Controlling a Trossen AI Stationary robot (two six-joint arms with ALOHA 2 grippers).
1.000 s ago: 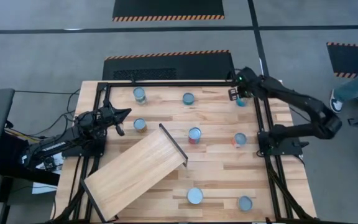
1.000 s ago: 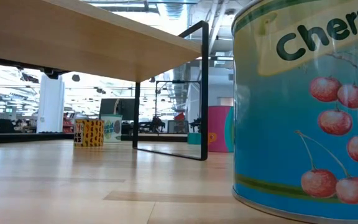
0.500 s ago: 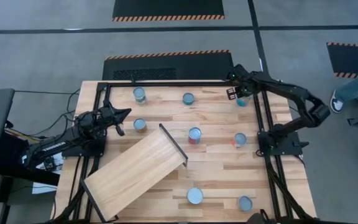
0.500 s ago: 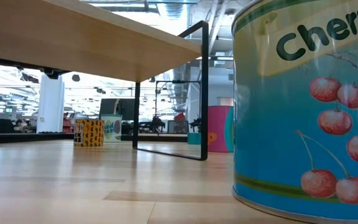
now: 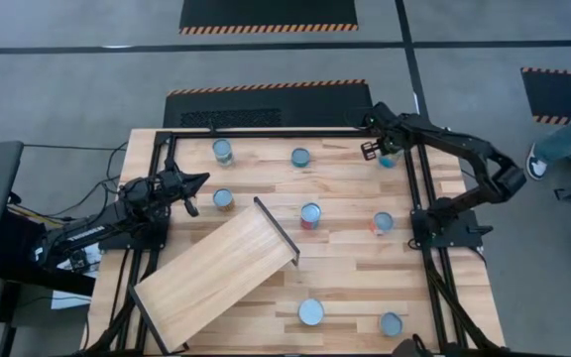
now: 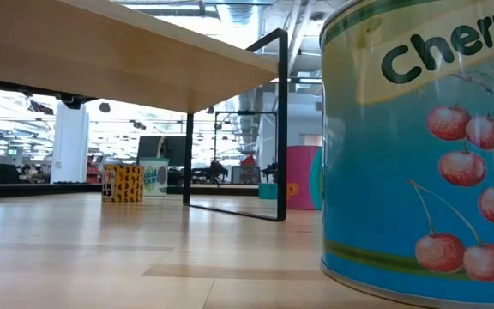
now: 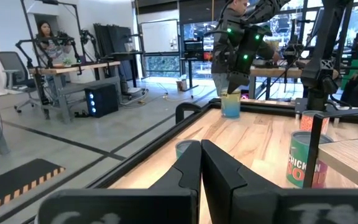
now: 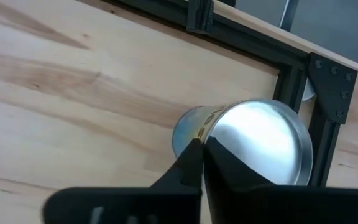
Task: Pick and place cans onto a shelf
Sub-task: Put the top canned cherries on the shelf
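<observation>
The right arm has lowered slightly over the far right corner and its elbow has folded back since a second ago; nothing else on the table has shifted. From above, the right gripper [image 5: 374, 149] hangs beside the corner can [image 5: 386, 159], which sits close to the black frame, an awkward spot to reach. The shelf [image 5: 216, 273] lies slantwise with no cans on it, the other tins scattered around. At table level the cherry can [image 6: 423, 146] and the shelf's underside show, with other cans behind. From the left wrist, the left gripper [image 7: 201, 168] rests clenched and empty at the table's left edge. From the right wrist, the fingers look pinched together on the can's rim [image 8: 260, 146], seemingly grasping it.
</observation>
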